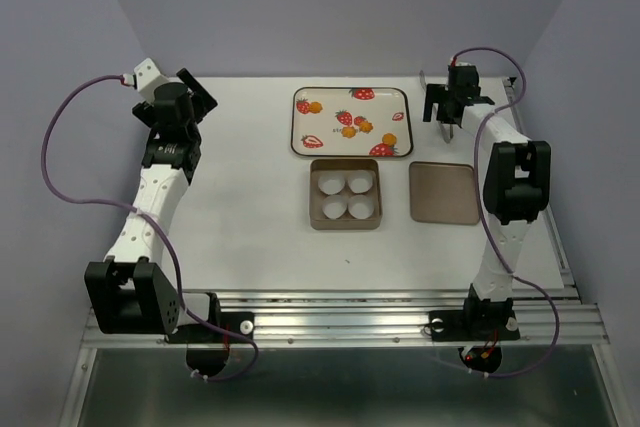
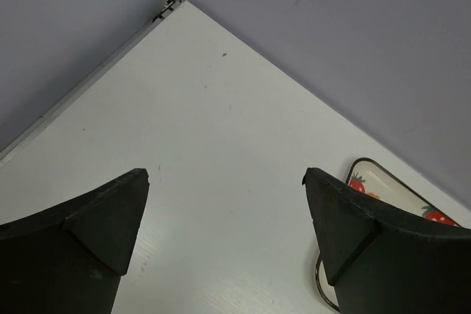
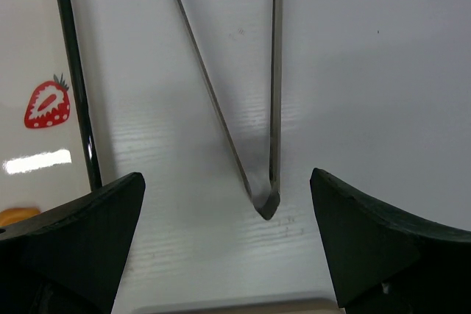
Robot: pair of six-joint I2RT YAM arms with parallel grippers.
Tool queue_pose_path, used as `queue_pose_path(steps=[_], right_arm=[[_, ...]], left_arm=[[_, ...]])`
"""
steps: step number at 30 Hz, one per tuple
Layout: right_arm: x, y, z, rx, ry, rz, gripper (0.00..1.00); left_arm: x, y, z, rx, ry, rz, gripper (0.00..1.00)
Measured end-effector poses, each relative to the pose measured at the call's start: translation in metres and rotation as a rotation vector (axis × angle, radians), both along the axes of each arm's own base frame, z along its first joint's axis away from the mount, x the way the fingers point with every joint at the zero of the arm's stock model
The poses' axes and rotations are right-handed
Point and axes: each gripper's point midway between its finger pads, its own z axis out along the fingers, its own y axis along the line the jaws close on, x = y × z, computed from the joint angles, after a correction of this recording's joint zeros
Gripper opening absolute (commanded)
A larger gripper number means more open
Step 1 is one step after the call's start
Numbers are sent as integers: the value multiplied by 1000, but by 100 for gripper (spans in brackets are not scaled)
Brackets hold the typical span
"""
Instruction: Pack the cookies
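Lavender walls back a white, faintly grained table (image 1: 250, 207). At far left the left pincer (image 1: 197, 93) hangs over bare tabletop, its matte black jaws spread wide with nothing between them; in its own view (image 2: 224, 174) only a corner of the tray shows at the right. Next comes that tray (image 1: 300, 152), a glossy cream rectangle with rounded corners, a dark rim and printed strawberries, and on it lie no cookies, the small round orange-yellow discs among the strawberries being printed too. Nearer the arms sits a shallow brown square box (image 1: 345, 224) holding four white fluted paper cups (image 1: 345, 196), all empty, with its flat brown lid (image 1: 443, 191) just to the right. Further right, the right pincer (image 1: 447, 117) hovers just off the tray's right edge, so the tray lies to its left and this arm is much the nearer to it. Its jaws too stand wide open and grip nothing (image 3: 226, 176). Between them, on the table, lie thin metal tongs (image 3: 266, 195): two polished blades meeting in a V, the joined end nearest the pincer, the long axis running straight away from it and out of view. Closing on that joined end looks like the next move, and it turns on the jaws straddling both blades squarely.
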Motion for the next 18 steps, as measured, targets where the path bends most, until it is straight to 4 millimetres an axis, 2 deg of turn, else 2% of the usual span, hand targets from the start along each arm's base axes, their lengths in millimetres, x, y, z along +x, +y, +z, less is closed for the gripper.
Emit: queue_pose_path(steps=[4, 8, 14, 18], right_arm=[[18, -4, -9, 6, -1, -6, 100], [38, -6, -28, 23, 6, -10, 100], [51, -10, -55, 23, 34, -20, 100], [59, -10, -65, 26, 34, -23, 100]], left_arm=[[3, 0, -10, 7, 21, -3, 99], [9, 0, -16, 13, 31, -5, 99], [17, 0, -27, 20, 59, -5, 99], [22, 0, -23, 23, 53, -3, 99]])
